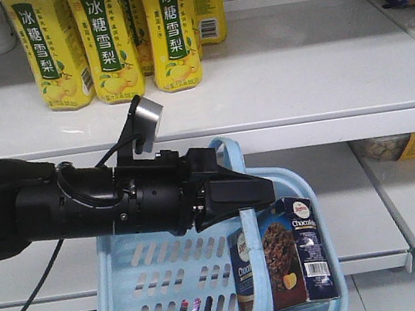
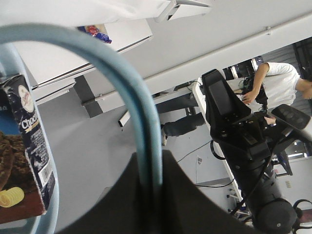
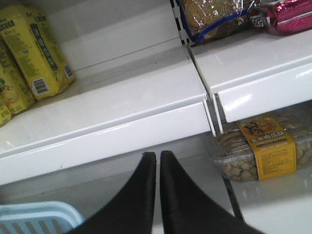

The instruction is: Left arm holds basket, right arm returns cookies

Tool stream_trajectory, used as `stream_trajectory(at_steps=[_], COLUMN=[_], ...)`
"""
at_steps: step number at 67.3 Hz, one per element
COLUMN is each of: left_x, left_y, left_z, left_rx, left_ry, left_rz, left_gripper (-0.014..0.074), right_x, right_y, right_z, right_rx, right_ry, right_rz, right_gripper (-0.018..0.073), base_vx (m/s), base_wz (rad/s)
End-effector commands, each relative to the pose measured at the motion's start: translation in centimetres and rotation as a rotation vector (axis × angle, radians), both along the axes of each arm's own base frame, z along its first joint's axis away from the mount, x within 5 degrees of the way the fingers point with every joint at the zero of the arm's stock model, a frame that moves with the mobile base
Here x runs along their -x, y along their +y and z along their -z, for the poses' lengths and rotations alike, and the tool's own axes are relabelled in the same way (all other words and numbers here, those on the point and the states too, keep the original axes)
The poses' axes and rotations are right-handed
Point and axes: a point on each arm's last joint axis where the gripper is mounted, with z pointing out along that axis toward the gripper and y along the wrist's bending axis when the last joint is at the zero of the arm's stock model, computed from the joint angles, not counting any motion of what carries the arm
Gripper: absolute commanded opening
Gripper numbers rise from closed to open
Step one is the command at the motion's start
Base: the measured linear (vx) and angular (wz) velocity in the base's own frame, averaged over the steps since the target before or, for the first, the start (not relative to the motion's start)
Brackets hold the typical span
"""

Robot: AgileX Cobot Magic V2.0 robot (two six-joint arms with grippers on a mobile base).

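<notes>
Facing the white store shelves [image 1: 297, 72], the left arm [image 1: 43, 203] holds the light blue basket [image 1: 164, 283] up by its handle.
Yellow bottles [image 1: 108, 37] stand on the shelf above. The cookies box [image 1: 285, 257] stands up inside the basket, in its right corner in the front view. The left gripper [image 1: 245, 200] is pinched tight on the basket's hoop handle. The right gripper [image 3: 157, 157] has its two fingers pressed almost together, with nothing between them, near the shelf edge.
</notes>
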Motion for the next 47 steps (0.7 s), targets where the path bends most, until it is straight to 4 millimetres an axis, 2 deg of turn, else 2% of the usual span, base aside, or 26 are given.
stream_trajectory(at_steps=[1, 16, 23, 35, 47], left_x=[-0.6, -0.6, -0.6, -0.6, -0.6], left_y=[0.6, 0.6, 0.6, 0.6, 0.6], left_z=[-3.6, -3.6, -3.6, -3.6, -3.6], left_rx=[0.152, 0.152, 0.152, 0.152, 0.152], left_ry=[-0.047, -0.047, -0.047, -0.047, -0.047], left_rz=[-0.091, -0.091, -0.091, -0.091, -0.091], left_gripper=[-0.0006, -0.0006, -0.0006, -0.0006, -0.0006], right_x=[-0.1, -0.1, -0.1, -0.1, -1.0], right_y=[-0.1, -0.1, 0.0, 0.1, 1.5], right_z=[-1.4, -1.3, -1.1, -0.7, -1.8], right_rx=[0.017, 0.015, 0.008, 0.008, -0.033], right_ry=[-0.06, -0.053, -0.033, 0.031, 0.14], right_rz=[0.011, 0.009, 0.003, -0.016, -0.152], right_gripper=[0.0086, 0.0327, 0.0412, 0.0442, 0.0442], base_vx=[0.0, 0.0, 0.0, 0.0, 0.0], base_wz=[0.0, 0.0, 0.0, 0.0, 0.0])
